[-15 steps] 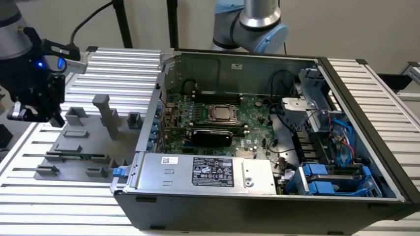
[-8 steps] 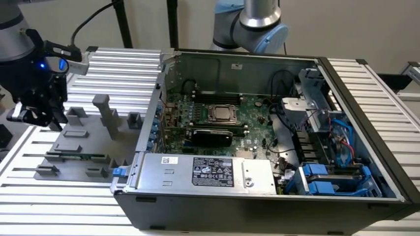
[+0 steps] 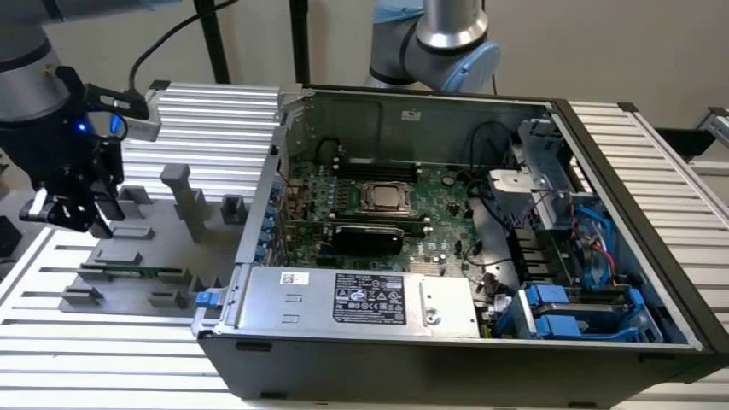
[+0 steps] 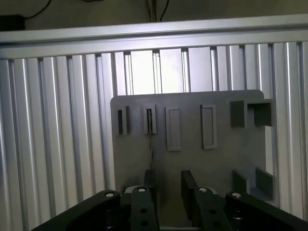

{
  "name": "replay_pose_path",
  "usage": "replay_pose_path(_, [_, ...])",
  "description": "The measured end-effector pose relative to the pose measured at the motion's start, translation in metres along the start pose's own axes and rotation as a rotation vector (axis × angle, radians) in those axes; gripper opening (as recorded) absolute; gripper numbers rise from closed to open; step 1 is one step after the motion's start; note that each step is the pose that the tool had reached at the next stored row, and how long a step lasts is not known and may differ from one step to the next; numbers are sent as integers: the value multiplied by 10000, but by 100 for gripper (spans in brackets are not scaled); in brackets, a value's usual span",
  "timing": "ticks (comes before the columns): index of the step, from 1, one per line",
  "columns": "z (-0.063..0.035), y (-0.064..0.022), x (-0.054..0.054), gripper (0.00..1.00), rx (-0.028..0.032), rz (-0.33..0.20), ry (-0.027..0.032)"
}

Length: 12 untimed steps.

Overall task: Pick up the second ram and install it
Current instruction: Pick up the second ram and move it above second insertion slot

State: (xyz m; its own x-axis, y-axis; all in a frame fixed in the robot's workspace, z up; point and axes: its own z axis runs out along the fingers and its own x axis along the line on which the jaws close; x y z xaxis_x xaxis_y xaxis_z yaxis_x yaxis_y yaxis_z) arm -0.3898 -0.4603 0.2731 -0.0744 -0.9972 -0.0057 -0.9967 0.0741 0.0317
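Wrist view shows the gripper (image 4: 166, 195) above the grey plate (image 4: 192, 163), its fingers (image 4: 150, 182) spread with nothing between them. The ram (image 4: 150, 144) seems to be the thin dark line running from a slotted block toward the fingers, seen edge-on, though this view is too poor to be sure.

The exterior view is plainer. The ram (image 3: 131, 273) is a slim green stick sitting in the near row of blocks on the plate (image 3: 160, 252). The gripper (image 3: 71, 218) hangs over the plate's far corner, toward that view's left, and is apart from the stick. I take the step in hand to be the pick, and it looks barely begun.

To do it well, I judge, the fingers should straddle the stick squarely across its flat faces near mid-length. They should stay off the blocks at either end. The lift should go straight up so the board does not bind in its slots. In the wrist view one finger, not the gap, lines up with the dark line, so centring counts.

For room, the space above the plate is open. A tall post (image 3: 177, 184) stands on the plate between the gripper and the case (image 3: 287, 128). The case wall rises just beside the plate on the exterior view's right, and it is the edge to mind. The slatted table (image 3: 114, 359) lies bare around the plate's other sides.
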Motion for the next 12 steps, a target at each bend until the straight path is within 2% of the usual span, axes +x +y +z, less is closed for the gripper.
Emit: replay_pose_path(12, [214, -161, 60, 100, -2, -248, 8])
